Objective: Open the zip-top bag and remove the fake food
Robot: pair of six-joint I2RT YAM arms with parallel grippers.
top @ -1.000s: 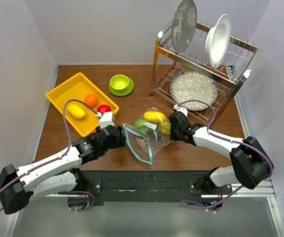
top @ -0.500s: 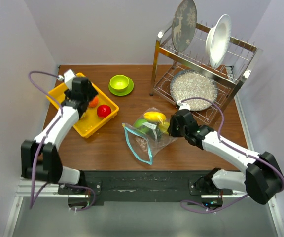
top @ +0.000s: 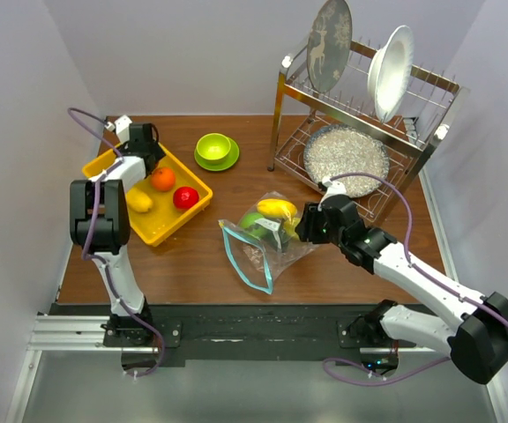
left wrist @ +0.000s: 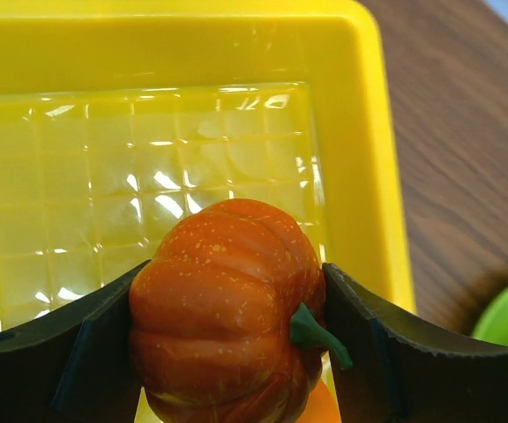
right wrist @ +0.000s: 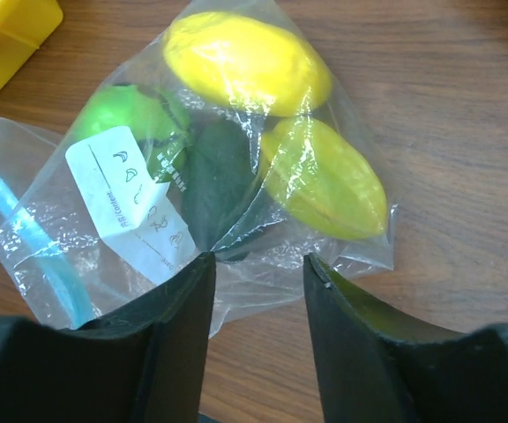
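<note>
right claw stands with jaws apart, astride the bottom edge of the zip-top bag, which lies to the right of the yellow tray (its teal zip end nearer the tray) with yellow and green fake food inside. left claw holds an orange pumpkin over the tray.

Bare table btwn yellow tray & zip-top bag = open lane, lime bowl mid-back, dish rack blocks back right, tray rim close to held pumpkin, right gripper crowds bag's right side
</note>
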